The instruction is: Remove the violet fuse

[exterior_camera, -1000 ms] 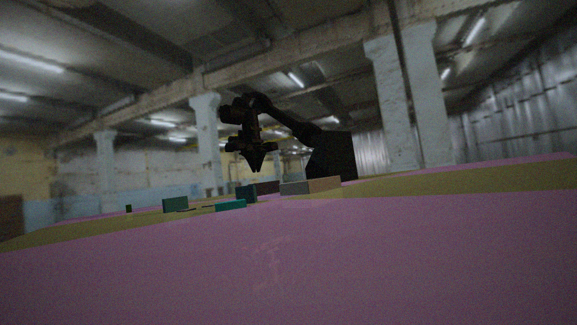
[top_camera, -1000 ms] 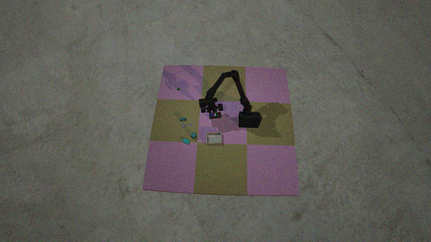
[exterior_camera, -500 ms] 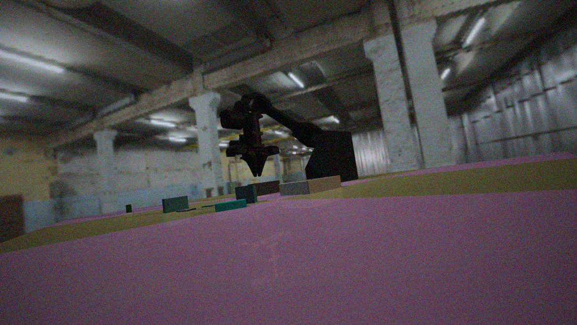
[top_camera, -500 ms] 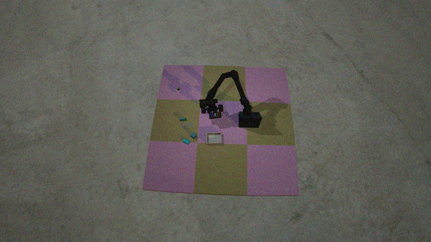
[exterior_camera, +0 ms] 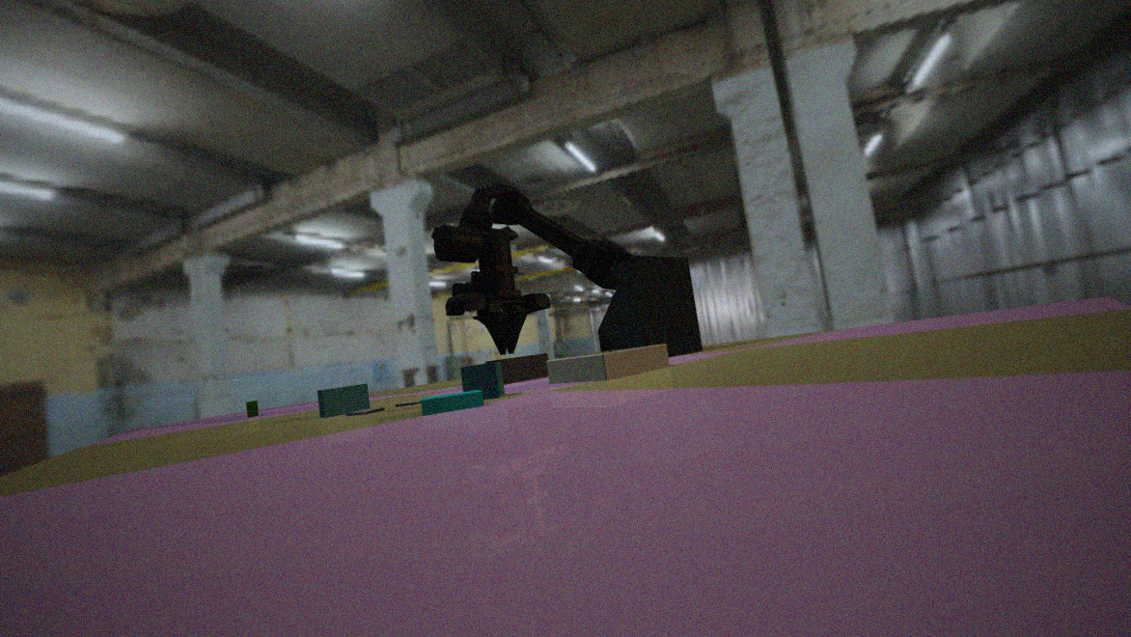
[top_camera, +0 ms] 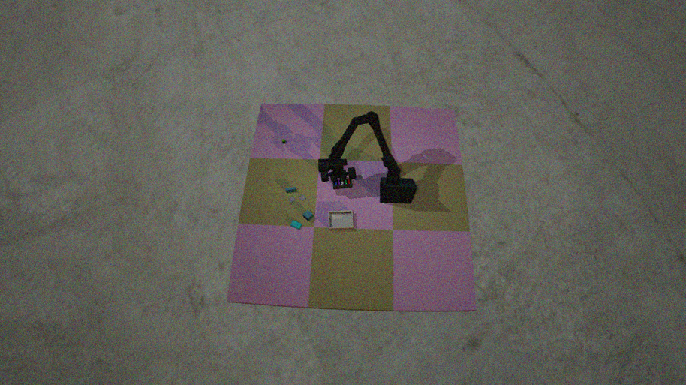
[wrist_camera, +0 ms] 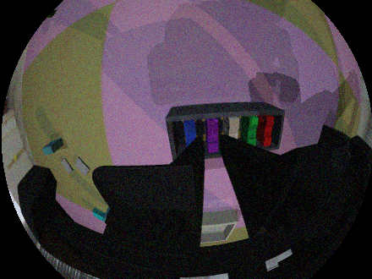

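Note:
The violet fuse (wrist_camera: 212,123) stands in its slot in the dark fuse block (wrist_camera: 224,111) (top_camera: 342,188) (exterior_camera: 522,368), between a blue fuse (wrist_camera: 189,128) and a white fuse (wrist_camera: 233,127). A green fuse (wrist_camera: 253,127) and a red fuse (wrist_camera: 267,128) stand farther right in the wrist view. My gripper (wrist_camera: 211,141) (exterior_camera: 507,352) points down above the block, open by a narrow gap with nothing between the fingers. In the wrist view the fingertips flank the lower part of the violet fuse; their exact height is hard to tell. The pale tray (top_camera: 340,228) (exterior_camera: 637,361) (wrist_camera: 220,216) stands apart from the block.
Teal blocks (top_camera: 290,189) (top_camera: 308,215) (top_camera: 296,224) lie left of the tray in the top view. Two thin grey plates (wrist_camera: 67,165) (wrist_camera: 82,166) lie flat among them. A small green object (top_camera: 284,141) (exterior_camera: 252,408) stands farther off.

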